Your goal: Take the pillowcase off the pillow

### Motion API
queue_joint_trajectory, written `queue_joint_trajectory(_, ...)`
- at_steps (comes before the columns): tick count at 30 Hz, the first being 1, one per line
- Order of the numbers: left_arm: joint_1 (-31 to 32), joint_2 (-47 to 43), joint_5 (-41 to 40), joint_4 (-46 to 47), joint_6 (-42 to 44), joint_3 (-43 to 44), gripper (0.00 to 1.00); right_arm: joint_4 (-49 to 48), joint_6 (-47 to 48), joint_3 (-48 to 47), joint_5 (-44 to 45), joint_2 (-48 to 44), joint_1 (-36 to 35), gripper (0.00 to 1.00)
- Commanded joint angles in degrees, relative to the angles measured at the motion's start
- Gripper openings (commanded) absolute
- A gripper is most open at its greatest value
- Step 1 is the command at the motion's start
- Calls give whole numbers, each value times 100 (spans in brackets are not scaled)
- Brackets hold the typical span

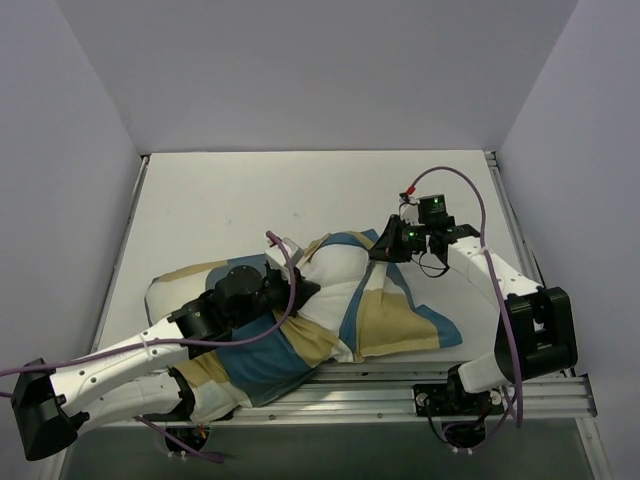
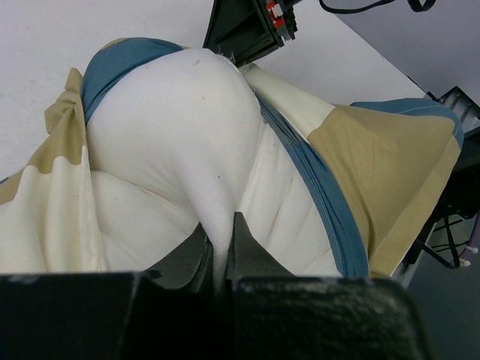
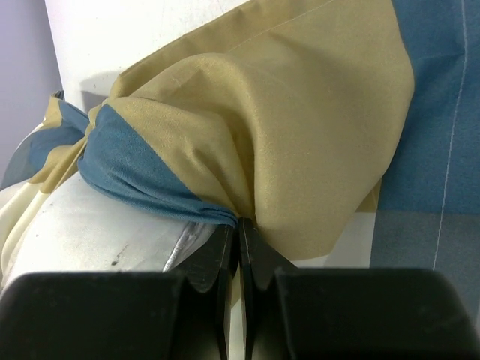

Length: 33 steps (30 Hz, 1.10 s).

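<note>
The pillowcase (image 1: 392, 322), in blue, tan and cream blocks, lies bunched across the near part of the table. The plain white pillow (image 1: 340, 265) bulges out of its open end. My left gripper (image 1: 300, 290) is shut on a pinch of the white pillow (image 2: 180, 127), with the fabric running down between its jaws (image 2: 221, 244). My right gripper (image 1: 386, 248) is shut on a bunched tan and blue edge of the pillowcase (image 3: 300, 112), with the fold caught at its fingertips (image 3: 240, 225). The pillowcase (image 2: 375, 157) hangs back round the pillow in the left wrist view. The right gripper (image 2: 247, 22) shows there just behind the pillow.
The white table (image 1: 250, 200) is walled at the back and both sides. A metal rail (image 1: 400, 385) runs along the near edge under the pillow. Purple cables (image 1: 470, 185) loop over both arms.
</note>
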<state>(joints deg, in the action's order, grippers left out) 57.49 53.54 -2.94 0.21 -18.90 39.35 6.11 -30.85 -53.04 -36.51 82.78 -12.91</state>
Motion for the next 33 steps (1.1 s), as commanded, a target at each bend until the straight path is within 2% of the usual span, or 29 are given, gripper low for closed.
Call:
queue_joint_trajectory(1,245,-783,278,261,-70,284,2,-425,492,64,1685,423,544,0)
queue_joint_trajectory(5,184,-285,-531,129,-219,160,2,-1031,633,355,1156,362,-62,0)
queue_joint_trajectory(6,157,-109,-602,68,-281,300,6,-1163,633,434,1086,327,-185,0)
queue_joint_trajectory(7,122,67,-585,-11,-360,397,13,-1304,572,521,1041,274,-386,0)
queue_joint_trajectory(8,61,434,-524,-221,-387,537,33,-1592,528,688,963,91,-458,0)
queue_joint_trajectory(10,8,779,-497,-502,-475,994,54,-1858,458,838,874,-130,-581,0)
queue_joint_trajectory(11,-19,1068,-497,-600,-510,1161,71,-2016,431,917,813,-340,-599,0)
queue_joint_trajectory(15,-186,1527,-374,-961,-773,1908,96,-2140,510,901,795,-737,-669,0)
queue_joint_trajectory(16,-212,1580,-348,-1100,-817,2205,99,-2149,527,874,769,-772,-687,0)
queue_joint_trajectory(18,-256,1695,-260,-1215,-940,2506,94,-2166,580,848,699,-860,-704,0)
queue_joint_trajectory(22,-519,2037,-251,-2065,-1256,3437,94,-2263,642,874,663,-992,-757,0)
queue_joint_trajectory(27,-669,2968,-426,-2919,-1344,4745,94,-2342,773,874,777,-1203,-854,0)
queue_joint_trajectory(29,-739,3432,-462,-3386,-1397,5046,94,-2316,826,830,812,-1256,-871,0)
queue_joint_trajectory(33,-827,4058,-480,-3554,-1520,5310,94,-2298,923,742,804,-1317,-933,0)
